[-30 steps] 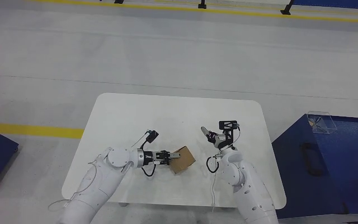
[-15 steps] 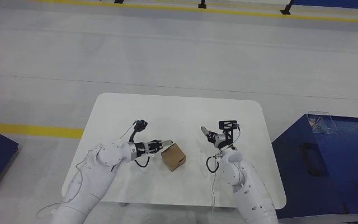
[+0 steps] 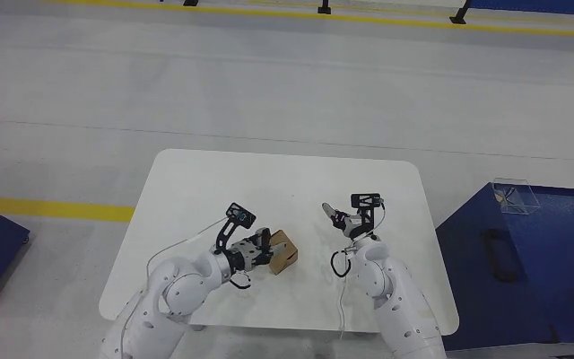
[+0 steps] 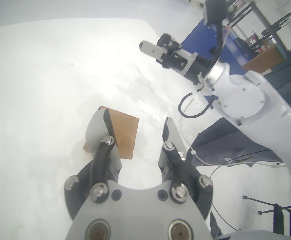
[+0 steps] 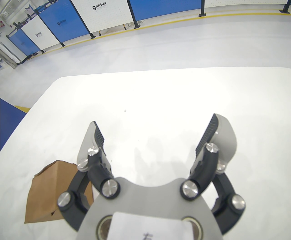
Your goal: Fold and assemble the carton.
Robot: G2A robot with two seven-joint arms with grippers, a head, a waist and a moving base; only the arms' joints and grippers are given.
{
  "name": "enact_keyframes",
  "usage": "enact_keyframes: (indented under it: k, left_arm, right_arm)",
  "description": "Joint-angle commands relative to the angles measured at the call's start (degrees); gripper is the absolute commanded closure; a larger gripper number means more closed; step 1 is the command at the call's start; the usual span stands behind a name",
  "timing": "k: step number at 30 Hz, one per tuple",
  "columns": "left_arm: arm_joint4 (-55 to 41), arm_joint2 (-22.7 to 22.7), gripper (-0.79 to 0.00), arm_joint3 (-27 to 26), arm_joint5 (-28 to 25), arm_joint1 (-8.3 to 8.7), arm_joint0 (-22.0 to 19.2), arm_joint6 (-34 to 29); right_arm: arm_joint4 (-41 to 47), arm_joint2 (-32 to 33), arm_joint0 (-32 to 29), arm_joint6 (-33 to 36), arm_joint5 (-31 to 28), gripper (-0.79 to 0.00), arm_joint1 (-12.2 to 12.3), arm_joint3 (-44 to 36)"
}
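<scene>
White tabletop (image 3: pixel 269 179), rounded corners — pale grey floor (image 3: pixel 269 81), yellow lines (image 3: pixel 63 211); blue cabinet (image 3: pixel 538 269) beside tabletop; blue-and-white panels (image 5: pixel 68 20) at floor's edge.

In the left wrist view, one finger of the left gripper (image 4: pixel 134 117) lies across the carton (image 4: pixel 124 134) and hides part of it. Whether they touch cannot be told. In the right wrist view, the right gripper (image 5: pixel 155 120) covers one corner of the carton. From above, the carton's flaps are too small to make out.
</scene>
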Motion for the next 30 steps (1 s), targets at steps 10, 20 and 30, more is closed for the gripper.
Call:
enact_keyframes:
  k: [10,20,30]
  left_arm:
    - [-0.31,3.05,0.0,4.56,0.65,-0.79,-2.62,-1.84]
    - [2.42,6.85,0.0,7.66,3.97,-1.87,-5.65,-3.53]
    - [1.68,6.76,0.0,8.24,4.23,-2.01,-6.01,-5.26]
  right_arm:
    - [0.0,0.0,0.0,0.0,0.0,-0.785,0.0,0.0]
    - [0.0,0.0,0.0,0.0,0.0,-0.785,0.0,0.0]
    - [0.0,0.0,0.0,0.0,0.0,-0.785,0.0,0.0]
